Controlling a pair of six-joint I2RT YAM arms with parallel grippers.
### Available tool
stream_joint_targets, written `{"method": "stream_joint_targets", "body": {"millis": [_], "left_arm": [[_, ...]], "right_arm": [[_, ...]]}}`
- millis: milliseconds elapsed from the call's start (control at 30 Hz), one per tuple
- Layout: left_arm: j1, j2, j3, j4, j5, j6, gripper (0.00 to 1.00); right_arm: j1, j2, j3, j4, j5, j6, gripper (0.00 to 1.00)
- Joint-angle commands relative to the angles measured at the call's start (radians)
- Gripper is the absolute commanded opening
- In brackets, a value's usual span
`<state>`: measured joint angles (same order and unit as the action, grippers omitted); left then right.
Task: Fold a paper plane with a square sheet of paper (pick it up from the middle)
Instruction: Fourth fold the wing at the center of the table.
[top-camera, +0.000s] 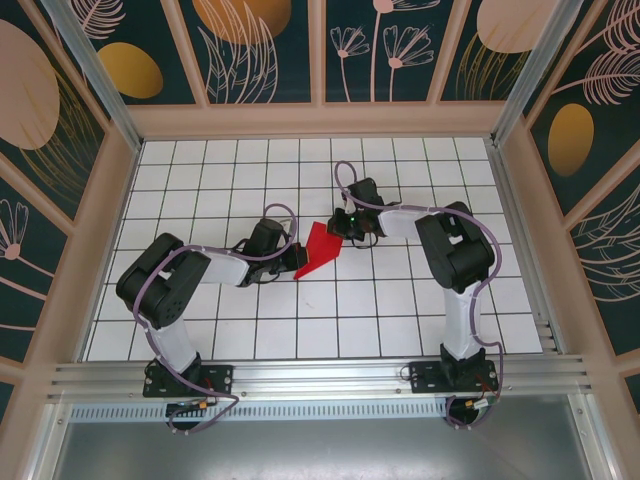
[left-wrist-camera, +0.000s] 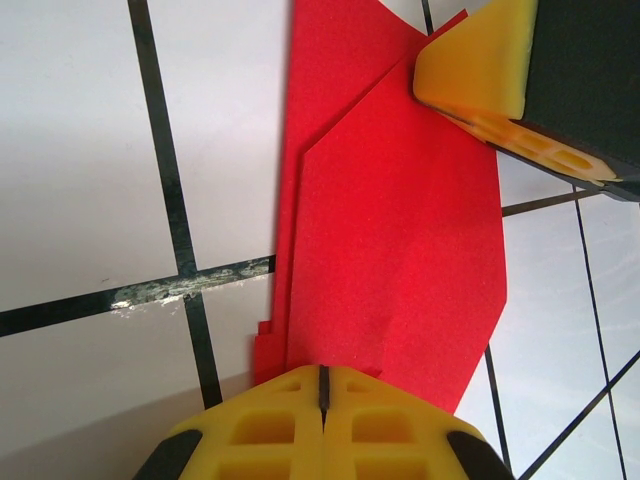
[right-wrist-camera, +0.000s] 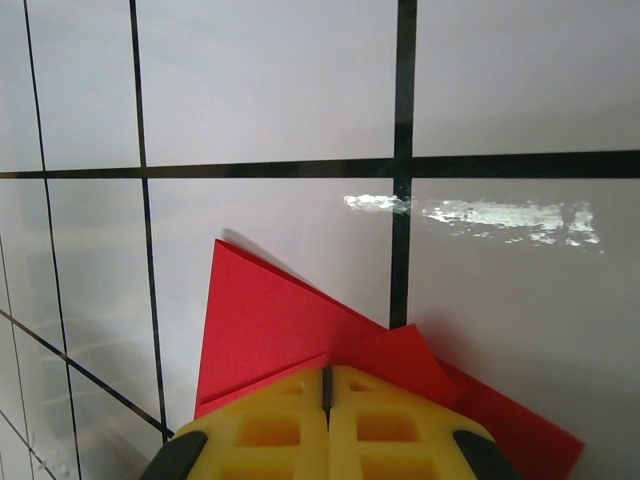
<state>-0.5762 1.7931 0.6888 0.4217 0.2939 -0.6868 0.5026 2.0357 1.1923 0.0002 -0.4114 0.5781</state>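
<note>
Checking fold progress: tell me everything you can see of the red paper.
The red paper is thin, matte and bright red, folded into an elongated, angular shape with overlapping layers and a diagonal flap edge. It lies flat on the white gridded table, between the arms. The shut left gripper meets one end and the shut right gripper the opposite end, apparently pressing it down; whether either pinches a layer is unclear.

The left arm and the right arm each bend at a raised elbow, forearms angled inward toward each other. The left gripper and the right gripper sit near one another, their yellow fingers pressed together.
</note>
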Motion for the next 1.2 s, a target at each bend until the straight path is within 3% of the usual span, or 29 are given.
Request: {"method": "stream_joint_targets", "body": {"millis": [0, 1033, 1167], "left_arm": [[0.009, 0.064, -0.028, -0.173, -0.124, 0.031, 0.0], [0.009, 0.064, -0.031, -0.17, -0.123, 0.029, 0.0], [0.009, 0.063, -0.029, -0.17, -0.122, 0.029, 0.0]], "right_arm": [[-0.014, 0.023, -0.004, 0.009, 0.029, -0.01, 0.03], [-0.085, 0.089, 0.04, 0.015, 0.072, 0.02, 0.03], [-0.085, 0.039, 0.038, -0.001, 0.095, 0.013, 0.03]]}}
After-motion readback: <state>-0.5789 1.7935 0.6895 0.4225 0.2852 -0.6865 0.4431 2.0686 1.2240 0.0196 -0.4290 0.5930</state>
